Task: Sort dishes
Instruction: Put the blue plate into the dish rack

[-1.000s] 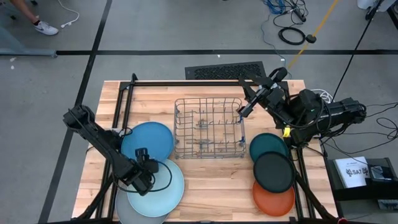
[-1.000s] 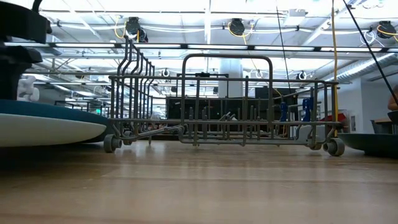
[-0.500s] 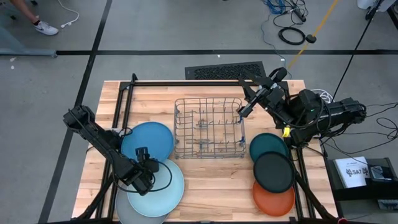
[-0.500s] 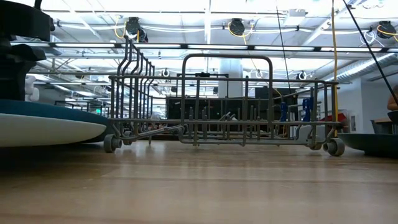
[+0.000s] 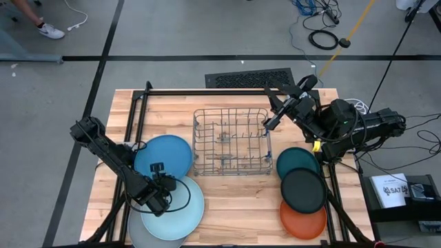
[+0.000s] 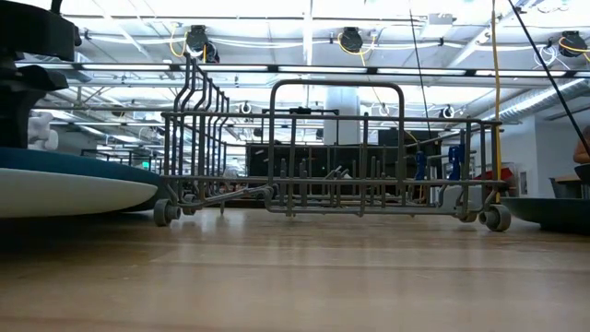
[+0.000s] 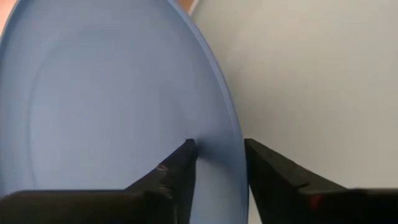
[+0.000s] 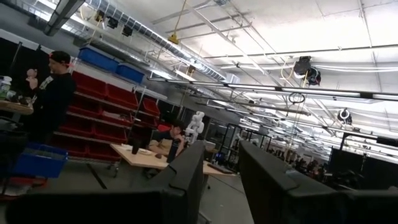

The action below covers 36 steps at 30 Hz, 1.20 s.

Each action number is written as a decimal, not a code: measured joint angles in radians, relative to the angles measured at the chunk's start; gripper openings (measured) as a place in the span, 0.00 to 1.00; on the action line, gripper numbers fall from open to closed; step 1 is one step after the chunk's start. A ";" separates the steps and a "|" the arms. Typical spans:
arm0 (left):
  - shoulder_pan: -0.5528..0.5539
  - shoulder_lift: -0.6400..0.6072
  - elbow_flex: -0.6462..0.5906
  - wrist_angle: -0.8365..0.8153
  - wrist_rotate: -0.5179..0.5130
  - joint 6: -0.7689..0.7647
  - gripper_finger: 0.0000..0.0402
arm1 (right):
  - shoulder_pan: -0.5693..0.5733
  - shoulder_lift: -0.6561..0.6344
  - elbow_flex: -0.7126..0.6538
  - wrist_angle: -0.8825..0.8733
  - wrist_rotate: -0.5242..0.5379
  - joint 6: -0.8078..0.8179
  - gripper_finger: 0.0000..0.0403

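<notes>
The medium blue plate (image 5: 165, 153) lies at the table's left, its near rim resting on the pale blue plate (image 5: 185, 210). The grey plate (image 5: 136, 233) shows from under the pale one. My left gripper (image 5: 157, 172) is open and points down at the medium blue plate's near rim, one finger over the plate's inside and one outside the rim. The dark teal (image 5: 296, 162), black (image 5: 303, 191) and orange (image 5: 303, 219) plates lie in an overlapping row at the right. My right gripper (image 5: 269, 122) is open and empty, raised over the wire rack's (image 5: 231, 141) far right corner. My left gripper (image 7: 221, 155) comes from above with the medium blue plate's near rim (image 7: 235, 134) between its two fingers. The plate lies flat. I cannot tell whether the fingers touch it.
The wire dish rack stands on small wheels at the table's middle and holds no plates. Bare wood shows in front of it (image 5: 234, 207). A black frame (image 5: 138, 103) runs along the far left. A person stands in the room beyond (image 8: 50, 93).
</notes>
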<state>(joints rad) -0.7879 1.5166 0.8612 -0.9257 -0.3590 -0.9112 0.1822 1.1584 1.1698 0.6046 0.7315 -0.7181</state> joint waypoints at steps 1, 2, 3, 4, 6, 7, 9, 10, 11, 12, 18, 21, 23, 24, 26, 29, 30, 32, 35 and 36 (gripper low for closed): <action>0.000 0.000 0.000 0.000 0.001 0.000 0.30 | 0.000 0.000 0.000 -0.003 0.000 0.000 0.24; 0.000 0.000 0.000 0.000 0.001 0.000 0.28 | 0.000 0.000 0.000 -0.004 0.000 0.000 0.24; 0.000 0.000 0.000 0.000 0.001 0.000 0.26 | 0.000 0.000 0.000 -0.005 0.000 0.000 0.24; 0.000 0.000 0.000 0.000 0.002 0.000 0.25 | 0.000 0.000 0.000 -0.006 0.000 0.000 0.24; 0.000 0.000 0.000 0.000 0.003 0.002 0.21 | 0.000 0.000 0.000 -0.007 0.000 0.000 0.24; 0.000 0.000 0.000 -0.001 0.007 0.004 0.19 | 0.000 0.000 0.000 -0.007 0.000 0.000 0.24; 0.000 0.000 0.000 -0.004 0.008 0.009 0.16 | 0.000 0.000 0.000 -0.007 0.000 0.000 0.24; 0.000 0.000 0.000 -0.004 0.008 0.009 0.14 | 0.000 0.000 0.000 -0.007 0.000 0.000 0.24; 0.000 0.000 0.000 -0.004 0.008 0.009 0.12 | 0.000 0.000 0.000 -0.007 0.000 0.000 0.24; 0.000 0.000 0.000 -0.004 0.008 0.009 0.10 | 0.000 0.000 0.000 -0.007 0.000 0.000 0.24; 0.000 0.000 0.001 -0.006 0.007 0.011 0.02 | 0.000 0.000 0.000 -0.007 0.000 -0.001 0.24; 0.000 0.000 0.001 -0.006 0.007 0.011 0.02 | 0.000 0.000 0.000 -0.007 0.000 -0.002 0.24; 0.000 0.000 0.001 -0.008 0.007 0.011 0.02 | 0.000 0.000 0.000 -0.007 0.000 -0.002 0.24; 0.000 0.000 0.002 -0.014 0.008 0.011 0.01 | 0.000 0.000 0.000 -0.007 0.000 -0.004 0.24; 0.000 0.000 0.011 -0.044 0.009 0.011 0.01 | 0.000 0.000 0.000 -0.007 0.000 -0.004 0.24; 0.000 0.000 0.036 -0.096 0.009 0.011 0.01 | 0.000 0.000 0.000 -0.007 0.000 -0.004 0.24; 0.000 0.000 0.045 -0.112 0.008 0.013 0.01 | 0.000 0.000 0.000 -0.007 0.000 -0.004 0.24; 0.000 -0.006 0.058 -0.133 0.009 0.029 0.01 | 0.000 0.000 0.000 -0.007 0.000 -0.004 0.24; 0.000 -0.018 0.078 -0.156 0.002 0.030 0.01 | 0.000 0.000 0.000 -0.007 0.000 -0.004 0.24; 0.000 -0.022 0.087 -0.167 0.000 0.030 0.01 | 0.000 0.000 0.000 -0.007 0.000 -0.004 0.24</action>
<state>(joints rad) -0.7877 1.4948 0.9480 -1.0929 -0.3590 -0.8812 0.1822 1.1584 1.1698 0.5972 0.7315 -0.7223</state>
